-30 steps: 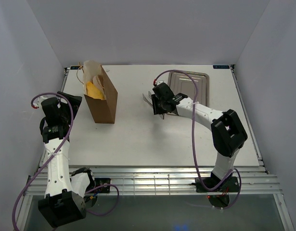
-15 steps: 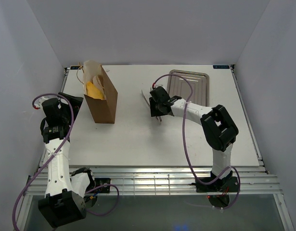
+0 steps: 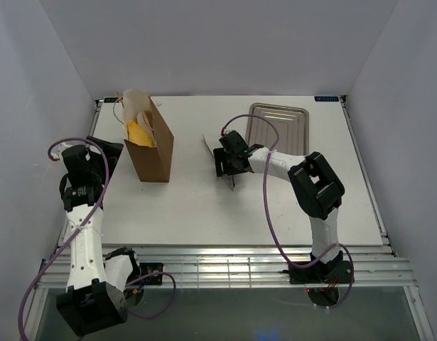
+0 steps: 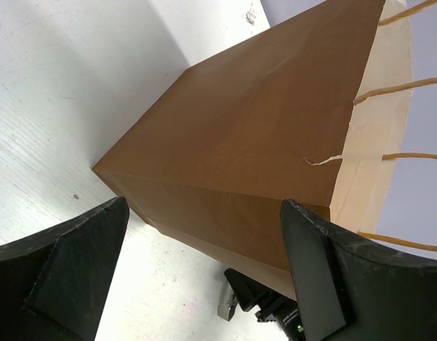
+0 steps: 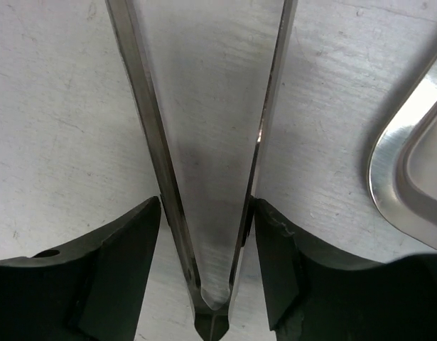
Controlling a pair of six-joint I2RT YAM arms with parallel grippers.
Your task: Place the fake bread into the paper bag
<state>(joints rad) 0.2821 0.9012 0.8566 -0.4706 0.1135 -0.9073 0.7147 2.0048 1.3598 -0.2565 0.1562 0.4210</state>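
Where the overhead camera looks down on the white table, the entries run as follows.

Item, the paper bag: upright, mouth open, at the rear left of the table.
Item, the fake bread: a yellow-orange patch inside the bag's mouth. It may be more than one loaf, but it shows too small to tell.
Item, the left gripper: just left of the bag and apart from it.
Item, the right gripper: well to the right of the bag, letting go of silver tongs.
Item, a flat steel tray: farther from the bag than the tongs, on the same side.

Left wrist view. The bag's brown side wall fills most of the frame, with its pale inside and string handles at the top edge. The black fingers are spread wide to either side of the bag's lower corner and touch nothing.

Right wrist view. The two steel arms of the tongs narrow to a joined end between the fingers. The fingers sit just outside the arms' outer edges. The tray's rounded corner lies just beside the tongs.
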